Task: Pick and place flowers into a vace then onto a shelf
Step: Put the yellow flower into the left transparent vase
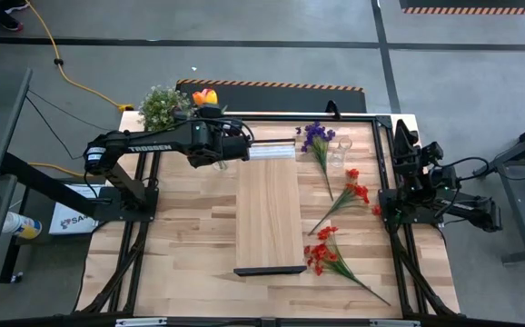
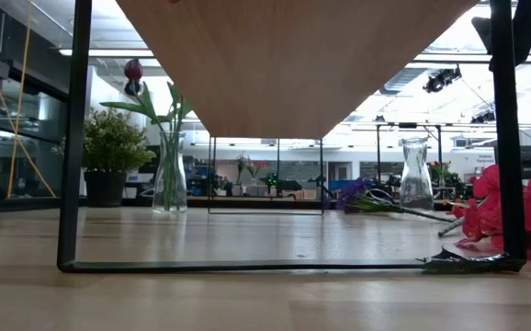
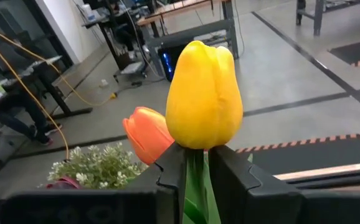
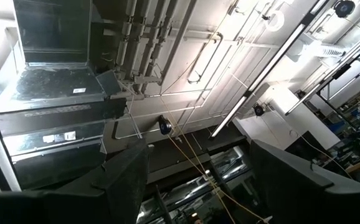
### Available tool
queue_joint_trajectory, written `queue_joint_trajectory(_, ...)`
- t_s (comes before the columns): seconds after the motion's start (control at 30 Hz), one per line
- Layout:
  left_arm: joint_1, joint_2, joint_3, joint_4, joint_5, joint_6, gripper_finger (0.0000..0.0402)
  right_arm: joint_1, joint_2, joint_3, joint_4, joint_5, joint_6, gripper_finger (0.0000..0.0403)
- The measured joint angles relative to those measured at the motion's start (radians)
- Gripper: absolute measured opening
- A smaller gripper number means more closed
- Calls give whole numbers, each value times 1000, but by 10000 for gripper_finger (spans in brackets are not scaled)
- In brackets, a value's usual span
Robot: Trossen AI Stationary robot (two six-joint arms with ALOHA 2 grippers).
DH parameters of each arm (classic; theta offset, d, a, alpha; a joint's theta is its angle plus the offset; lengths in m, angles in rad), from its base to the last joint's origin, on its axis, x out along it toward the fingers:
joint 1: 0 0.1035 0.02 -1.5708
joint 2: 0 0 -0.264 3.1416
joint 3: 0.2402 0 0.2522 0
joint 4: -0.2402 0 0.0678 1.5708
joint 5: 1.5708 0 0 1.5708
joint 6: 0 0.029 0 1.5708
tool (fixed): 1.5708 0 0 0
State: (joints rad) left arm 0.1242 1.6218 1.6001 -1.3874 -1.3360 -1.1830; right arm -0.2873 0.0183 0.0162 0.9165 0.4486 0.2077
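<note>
A yellow tulip [image 3: 203,93] stands between the fingers of my left gripper [image 3: 196,180], which is shut on its green stem. An orange tulip [image 3: 147,134] shows beside it, its stem hidden behind a finger. From above, both heads [image 1: 205,95] lie past my left gripper [image 1: 210,113] at the table's far left. A glass vase [image 2: 169,175] there holds a dark red tulip [image 2: 133,69]. A purple sprig [image 1: 315,136] and red sprays [image 1: 353,194] lie on the table right of the shelf [image 1: 267,213]. My right gripper [image 4: 208,186] is open, raised at the right edge. My left gripper pinches the yellow tulip's green stem [image 3: 196,171] between its two fingers, just below the head. The head stands clear past the fingertips [image 3: 175,163]. The tulip is lifted off the table. Whether the fingers also touch the orange tulip, I cannot tell.
A bushy potted plant [image 1: 163,107] stands at the far left corner, close to the held tulips. A second, empty glass vase [image 1: 340,153] stands right of the shelf's far end. More red sprays [image 1: 328,256] lie near the shelf's near right corner.
</note>
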Motion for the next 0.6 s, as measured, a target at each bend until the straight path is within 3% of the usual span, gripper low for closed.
queue_joint_trajectory(0.6, -30, 0, 0, 78, 75, 0, 101, 0, 0, 0, 0, -39, 21, 266)
